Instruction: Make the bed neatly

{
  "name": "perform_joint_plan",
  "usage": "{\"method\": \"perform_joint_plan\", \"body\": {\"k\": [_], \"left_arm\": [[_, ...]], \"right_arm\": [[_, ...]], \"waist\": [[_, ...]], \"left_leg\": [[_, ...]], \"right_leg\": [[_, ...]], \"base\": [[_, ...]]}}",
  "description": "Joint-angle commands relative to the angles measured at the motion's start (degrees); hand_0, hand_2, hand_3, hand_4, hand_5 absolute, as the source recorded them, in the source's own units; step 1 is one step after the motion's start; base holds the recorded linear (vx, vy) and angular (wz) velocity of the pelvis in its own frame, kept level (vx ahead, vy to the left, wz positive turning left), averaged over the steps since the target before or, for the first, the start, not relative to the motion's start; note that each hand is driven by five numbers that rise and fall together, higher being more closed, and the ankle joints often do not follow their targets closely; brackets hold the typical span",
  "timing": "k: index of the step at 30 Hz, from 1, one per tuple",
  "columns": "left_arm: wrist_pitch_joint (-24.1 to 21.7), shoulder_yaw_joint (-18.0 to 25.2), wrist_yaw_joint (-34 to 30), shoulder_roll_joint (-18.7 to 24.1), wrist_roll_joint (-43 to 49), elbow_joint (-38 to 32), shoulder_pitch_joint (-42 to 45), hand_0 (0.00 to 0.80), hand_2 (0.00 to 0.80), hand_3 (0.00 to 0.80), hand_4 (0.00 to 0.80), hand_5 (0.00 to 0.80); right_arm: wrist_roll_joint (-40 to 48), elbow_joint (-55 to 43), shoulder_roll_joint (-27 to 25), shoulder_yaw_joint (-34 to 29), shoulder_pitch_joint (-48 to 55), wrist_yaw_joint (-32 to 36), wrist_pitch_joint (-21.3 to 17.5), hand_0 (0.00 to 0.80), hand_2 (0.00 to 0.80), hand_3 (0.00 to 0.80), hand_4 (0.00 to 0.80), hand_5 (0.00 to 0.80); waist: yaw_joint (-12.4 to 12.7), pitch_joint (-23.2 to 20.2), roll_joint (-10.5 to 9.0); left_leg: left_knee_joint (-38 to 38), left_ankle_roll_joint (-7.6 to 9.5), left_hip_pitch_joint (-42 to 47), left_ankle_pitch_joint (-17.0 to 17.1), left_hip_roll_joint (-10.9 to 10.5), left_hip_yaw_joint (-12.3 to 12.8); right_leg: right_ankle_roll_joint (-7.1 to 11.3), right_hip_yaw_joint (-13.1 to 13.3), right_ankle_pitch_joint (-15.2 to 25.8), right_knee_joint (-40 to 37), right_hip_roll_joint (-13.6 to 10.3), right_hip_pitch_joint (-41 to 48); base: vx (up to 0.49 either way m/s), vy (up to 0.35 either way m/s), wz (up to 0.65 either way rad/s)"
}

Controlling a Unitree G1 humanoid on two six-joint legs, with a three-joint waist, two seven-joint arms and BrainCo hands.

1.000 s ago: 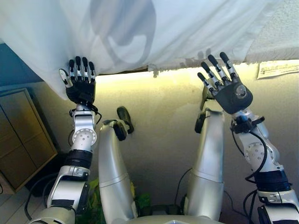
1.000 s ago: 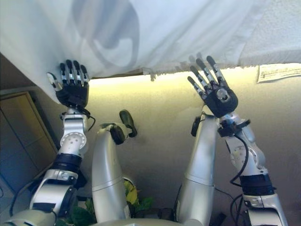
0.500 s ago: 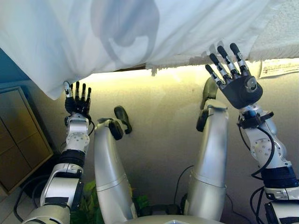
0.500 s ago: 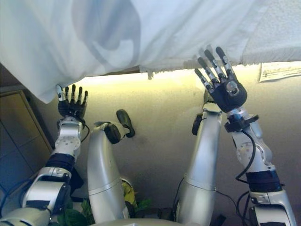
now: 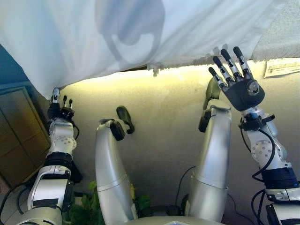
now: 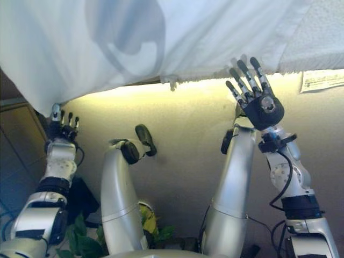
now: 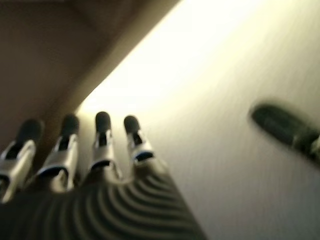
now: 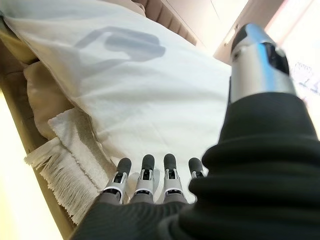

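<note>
Overhead, the white sheet (image 5: 140, 37) overhangs the bed's edge. Right hand (image 5: 239, 86) reaches it, fingers spread. Left hand (image 5: 58, 110) hangs lower, fingers straight, holding nothing.

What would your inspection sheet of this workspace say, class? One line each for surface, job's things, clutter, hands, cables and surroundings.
Surface: bed, its edge lit by a yellow glow beneath the overhanging cover.
Job's things: white sheet draped over the bed's edge, hanging lowest at the robot's left; fringed white towel under it.
Clutter: paper label just below the edge.
Hands: left hand open, below the sheet's low corner, holding nothing; right hand open, fingers straight, tips at the sheet's hem.
Cables: a thin black one on the floor between the robot's legs, others looped along its arms.
Surroundings: wooden cabinet at the robot's left; green plant low down.
</note>
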Motion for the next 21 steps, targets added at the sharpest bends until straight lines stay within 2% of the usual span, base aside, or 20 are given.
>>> {"method": "perform_joint_plan", "body": {"k": [1, 5, 11, 16, 17, 18, 21], "left_arm": [[0.6, 4.3, 0.7, 0.3, 0.1, 5.5, 6.2, 0.0, 0.0, 0.0, 0.0, 0.0], [1.5, 6.0, 0.3, -1.7, -0.3, 7.7, 10.1, 0.0, 0.0, 0.0, 0.0, 0.0], [4.5, 10.4, -1.0, -1.4, 1.0, 9.5, 15.0, 0.0, 0.0, 0.0, 0.0, 0.0], [4.7, 13.1, -2.6, -1.7, 2.7, 7.3, 19.5, 0.0, 0.0, 0.0, 0.0, 0.0], [4.3, 13.7, -3.2, -1.5, 2.4, 6.9, 20.2, 0.0, 0.0, 0.0, 0.0, 0.0], [4.0, 14.1, -3.4, -1.5, 2.5, 6.1, 20.9, 0.0, 0.0, 0.0, 0.0, 0.0], [1.5, 14.7, -4.7, -2.0, 5.0, 3.6, 23.7, 0.0, 0.0, 0.0, 0.0, 0.0]], "right_arm": [[-0.3, -4.7, -1.8, -1.9, 0.6, 0.1, 0.5, 0.0, 0.0, 0.0, 0.0, 0.0], [-1.8, -8.4, -1.7, -2.8, 2.3, -3.7, 3.7, 0.0, 0.0, 0.0, 0.0, 0.0], [-2.1, -11.2, -1.1, -4.9, 6.3, -9.2, 7.7, 0.0, 0.0, 0.0, 0.0, 0.0], [-1.4, -12.1, 1.2, -5.2, 10.6, -11.0, 7.9, 0.0, 0.0, 0.0, 0.0, 0.0], [-1.1, -12.2, 1.7, -5.2, 11.4, -11.0, 7.8, 0.0, 0.0, 0.0, 0.0, 0.0], [-1.0, -12.4, 2.1, -5.3, 12.1, -11.0, 7.8, 0.0, 0.0, 0.0, 0.0, 0.0], [-1.7, -12.4, 3.1, -5.2, 14.6, -9.6, 6.8, 0.0, 0.0, 0.0, 0.0, 0.0]], "waist": [[-0.2, -0.3, 1.15], [-0.3, -0.3, 0.52], [-0.1, -0.3, -0.28], [0.5, -0.3, -1.18], [0.6, -0.3, -1.43], [0.6, -0.3, -1.79], [0.9, -1.4, -2.12]], "left_leg": [[-10.9, -2.62, 5.5, 10.7, 0.1, -1.4], [-18.1, -3.12, 14.9, 12.7, -0.1, -1.6], [-27.0, -3.22, 27.0, 15.4, -0.3, -2.1], [-33.8, -2.97, 36.2, 17.3, 0.0, -1.5], [-35.3, -2.84, 38.2, 17.7, 0.1, -1.3], [-36.7, -2.51, 39.0, 19.6, -0.1, -1.2], [-40.3, -2.24, 43.5, 20.6, 0.5, -0.8]], "right_leg": [[-6.49, -2.7, 0.1, -2.0, -1.8, 9.5], [-5.9, -4.4, 1.1, -8.2, -3.2, 17.5], [-5.46, -7.3, 1.9, -14.5, -4.9, 28.5], [-4.92, -10.2, 3.2, -20.9, -5.2, 38.2], [-4.74, -11.0, 3.6, -22.5, -5.3, 40.5], [-5.04, -11.6, 5.5, -24.7, -5.4, 41.8], [-4.56, -12.5, 6.3, -28.0, -5.3, 46.1]], "base": [[0.048, 0.036, -0.07], [0.051, 0.009, -0.03], [0.049, -0.033, -0.01], [0.046, -0.133, -0.03], [-0.042, -0.157, 0.02], [-0.047, -0.152, 0.03], [0.012, -0.156, 0.05]]}}
